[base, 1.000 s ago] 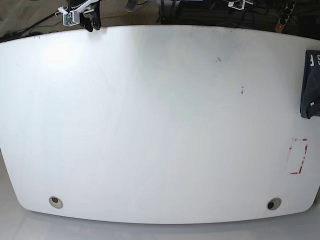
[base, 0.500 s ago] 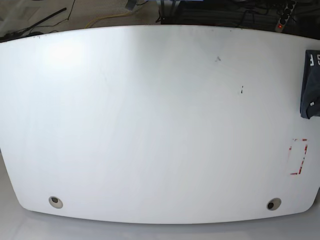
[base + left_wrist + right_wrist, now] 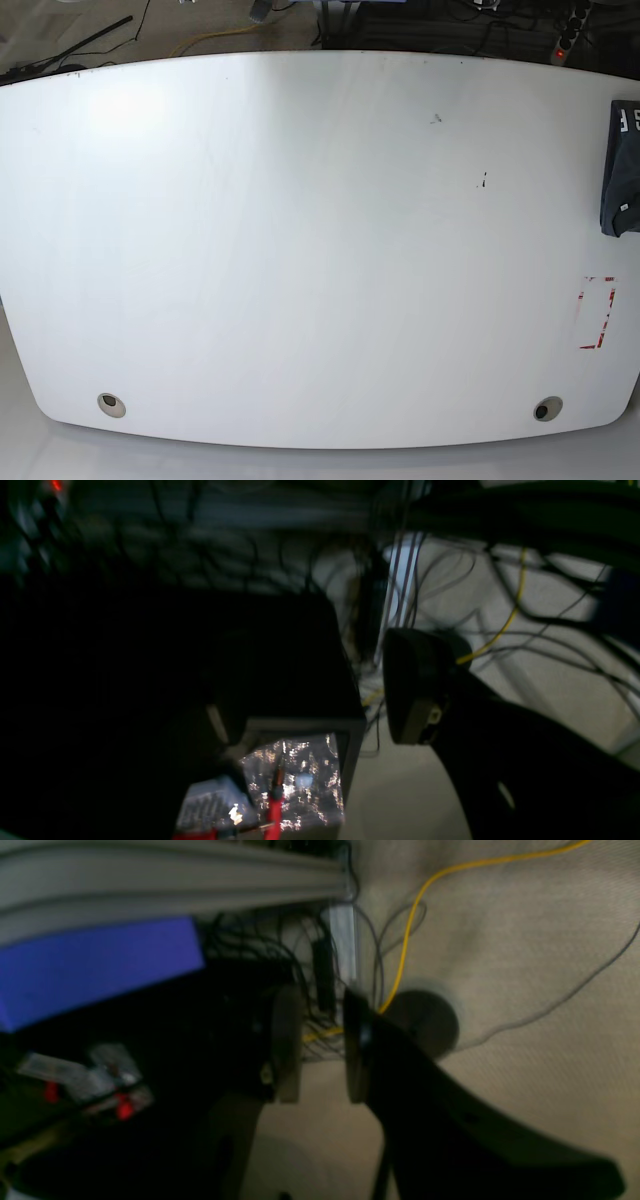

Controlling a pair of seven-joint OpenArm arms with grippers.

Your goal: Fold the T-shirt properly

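Note:
The T-shirt point(image 3: 622, 170) lies as a dark slate-blue folded bundle at the right edge of the white table point(image 3: 300, 250), partly cut off by the frame, with white lettering and a small white tag showing. Neither arm appears in the base view. In the left wrist view my left gripper point(image 3: 315, 690) hangs off the table over floor and cables, its fingers point(image 3: 412, 685) wide apart and empty. My right gripper point(image 3: 320, 1045) also faces the floor, with a narrow gap between its pads point(image 3: 286, 1045) and nothing in it.
A red tape rectangle point(image 3: 597, 312) marks the table below the shirt. Two round holes point(image 3: 112, 404) point(image 3: 547, 408) sit near the front edge. Cables, a yellow cord point(image 3: 410, 925) and a blue box point(image 3: 95, 965) lie beyond the table's far side.
One second ago the arms' ends showed at the top edge of the base view; they have withdrawn out of that view. The shirt has not moved.

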